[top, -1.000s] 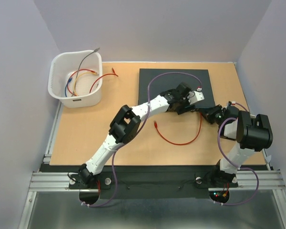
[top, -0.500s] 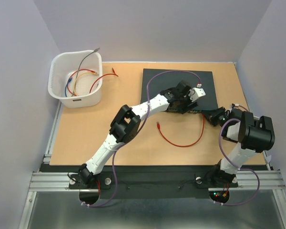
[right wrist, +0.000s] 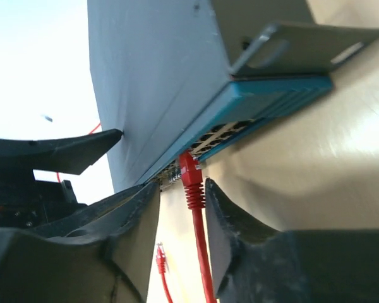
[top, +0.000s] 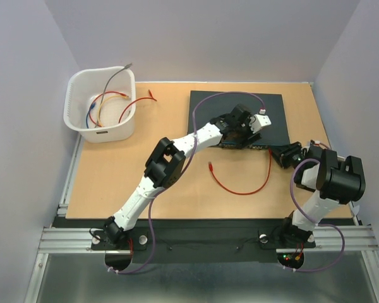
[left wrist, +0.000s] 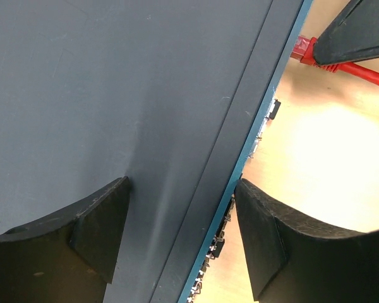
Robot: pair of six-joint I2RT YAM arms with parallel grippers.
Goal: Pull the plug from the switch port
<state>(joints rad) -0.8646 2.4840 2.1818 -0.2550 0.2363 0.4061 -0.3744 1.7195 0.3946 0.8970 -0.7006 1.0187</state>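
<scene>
Switch (top: 218, 110) lying flat at the far side of the table (top: 145, 132), a little right of centre, long teal face (right wrist: 265, 101) turned toward the arms. And both arms are right on it!

Left gripper (left wrist: 180, 196) comes in from above, planted at that near edge. Jaws spread wide, nothing pinched: one finger (left wrist: 98, 230) sits over the dark top panel, the other (left wrist: 265, 246) hangs just past the teal face, out over the wood. The edge of the box runs straight up the gap between them.

Over to the right gripper (right wrist: 181, 186), low on the table at the switch's near right corner, pointing into the socket row. There's the plug (right wrist: 188, 173), red, its nose up against the teal face. How deep it sits in the port, I cannot tell from here. The jaws stand apart either side of it. The right-hand one is almost brushing the plug's boot, while the left-hand one leaves a clear sliver of daylight. Not a clamp, then.

From the plug the red cable (top: 243, 189) drops back between the fingers, loops across the table in front of the switch, and ends in a loose connector (top: 208, 165) near the left arm.

Far left corner, well away from all this: white basket (top: 71, 107), a few cables tangled inside.
</scene>
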